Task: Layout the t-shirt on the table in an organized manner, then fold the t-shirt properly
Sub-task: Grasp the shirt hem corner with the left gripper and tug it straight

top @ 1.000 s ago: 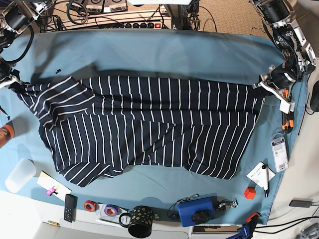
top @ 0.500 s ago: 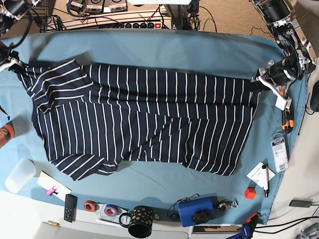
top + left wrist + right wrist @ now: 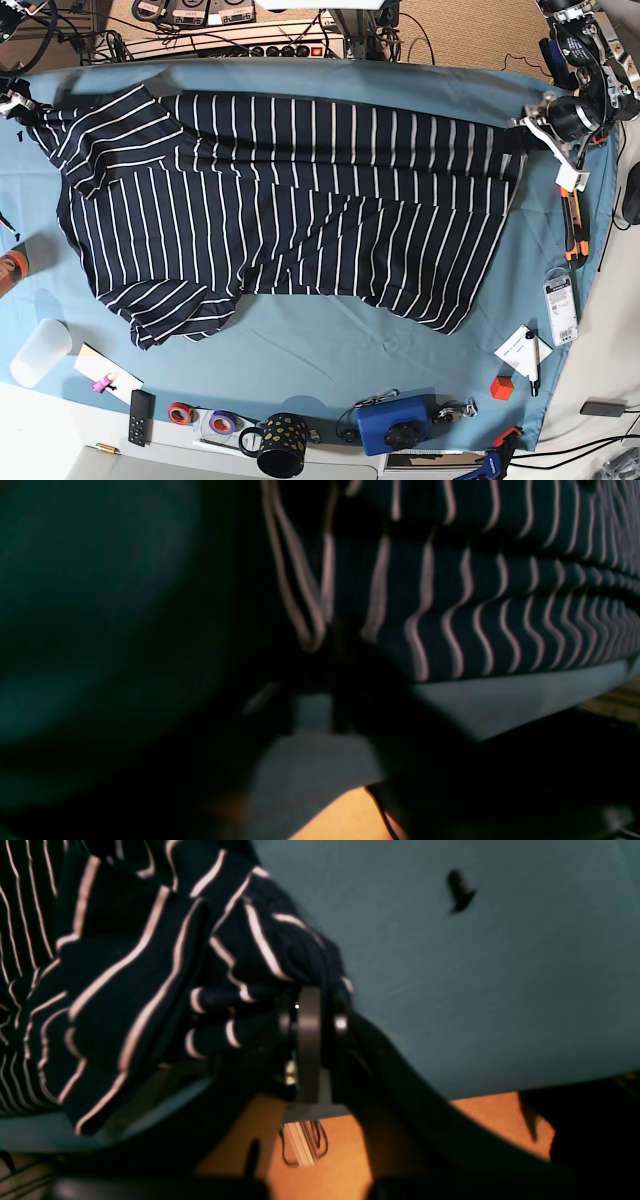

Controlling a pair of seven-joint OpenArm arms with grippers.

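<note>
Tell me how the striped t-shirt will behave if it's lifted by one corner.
The t-shirt will probably hang limp: it already ripples and bunches where the right pincer pinches it. It looks light, since it lies thin on the table. Its lower sleeve, already folded under, would likely drag and crumple further.

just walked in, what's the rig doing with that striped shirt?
Both arms are spreading the t-shirt across the table. The right gripper is clamped on one end of the shirt at the base view's left edge. The left gripper is at the opposite end by the table's far corner; whether it grips the fabric is unclear. The near hem is rumpled, and no fold has been made.
</note>
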